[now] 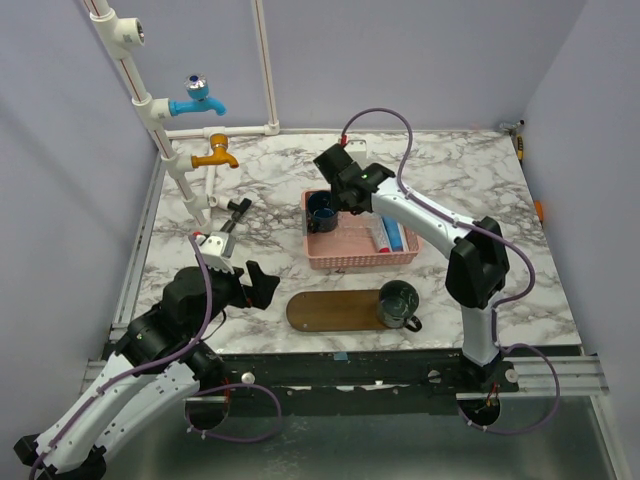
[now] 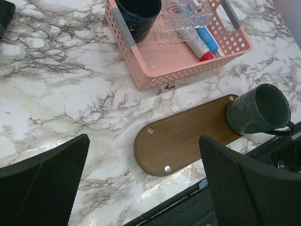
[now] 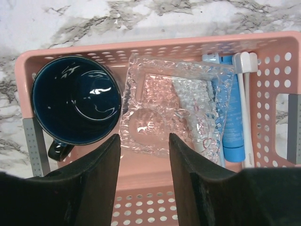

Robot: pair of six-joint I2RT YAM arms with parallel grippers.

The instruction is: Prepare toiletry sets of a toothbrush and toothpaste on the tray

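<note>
The dark wooden tray (image 1: 335, 310) (image 2: 188, 136) lies near the front edge, with a dark green mug (image 1: 398, 303) (image 2: 261, 109) on its right end. In the pink basket (image 1: 360, 258) (image 3: 141, 47), a white toothbrush (image 3: 244, 94) lies beside a light-blue tube (image 3: 231, 117) along the right wall. A toothpaste tube with a red cap (image 2: 197, 44) lies partly under a clear bubbled plastic pack (image 3: 169, 108). My right gripper (image 1: 338, 200) (image 3: 143, 137) hovers over that pack, jaws apart, holding nothing. My left gripper (image 1: 250, 285) (image 2: 143, 141) stands wide open above the table at the tray's left end.
A dark blue mug (image 1: 322, 212) (image 3: 75, 99) stands in the basket's left end. Blue and orange taps (image 1: 197, 100) on white piping rise at the back left. A small black-and-white fixture (image 1: 225, 232) sits left of the basket. The table's front edge (image 2: 188, 200) lies just below the tray.
</note>
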